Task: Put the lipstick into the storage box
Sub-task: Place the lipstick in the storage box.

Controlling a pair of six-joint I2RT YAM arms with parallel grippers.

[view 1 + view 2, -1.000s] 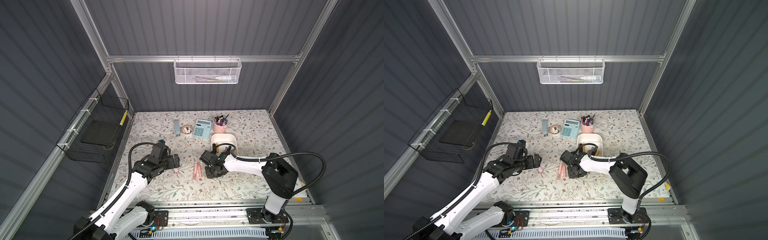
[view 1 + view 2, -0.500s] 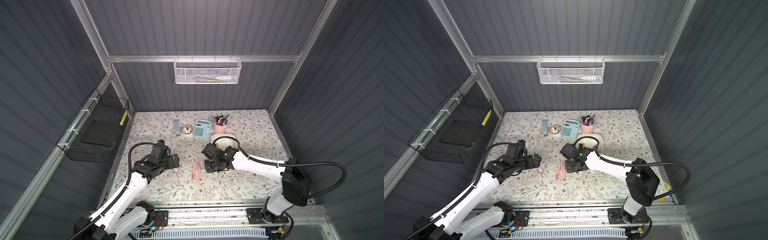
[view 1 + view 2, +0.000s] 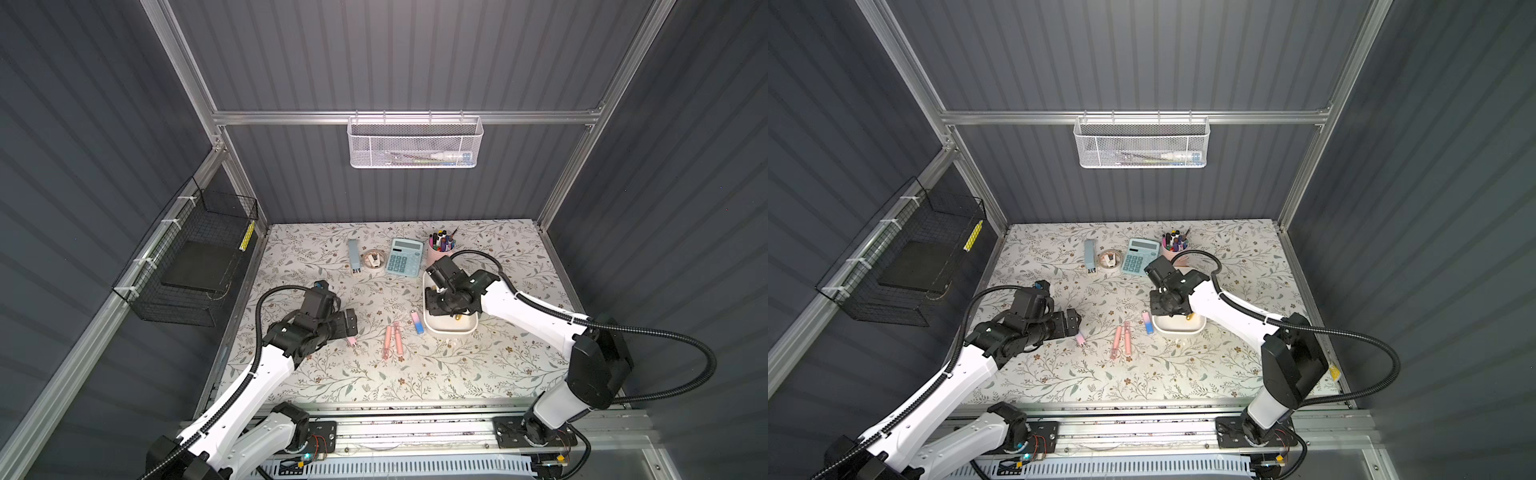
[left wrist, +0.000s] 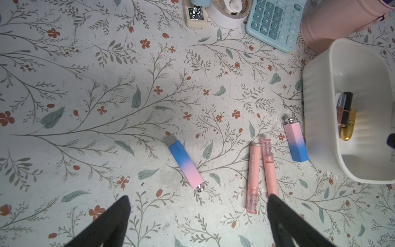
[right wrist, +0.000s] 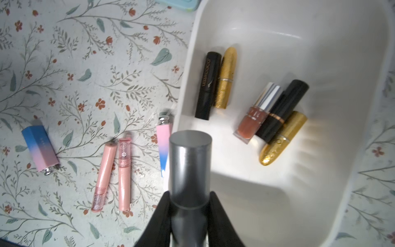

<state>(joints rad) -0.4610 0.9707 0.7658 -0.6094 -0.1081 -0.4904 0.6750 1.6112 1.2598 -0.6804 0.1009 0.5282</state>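
On the floral table [image 3: 478, 365], five lipsticks [image 5: 271, 111] lie in the box [image 3: 451, 331] right of centre, the right gripper [image 5: 190, 198] pinches a grey lipstick [image 5: 189, 162] over it (four others [image 4: 186, 166] wait outside), the left gripper [image 4: 198, 197] spread empty.

The left arm [image 3: 270, 370] and right arm [image 3: 536, 316] are built of white shells joined by black joints. A black ribbed cable [image 3: 656, 332] is looped along each. The left gripper [image 4: 198, 197] and right gripper [image 5: 189, 193] are finished with black tapered fingers [image 4: 106, 224]. Black base plates [image 3: 509, 434], fitted with thin red wires [image 3: 316, 444], are mounted on a silver rail [image 3: 415, 428].
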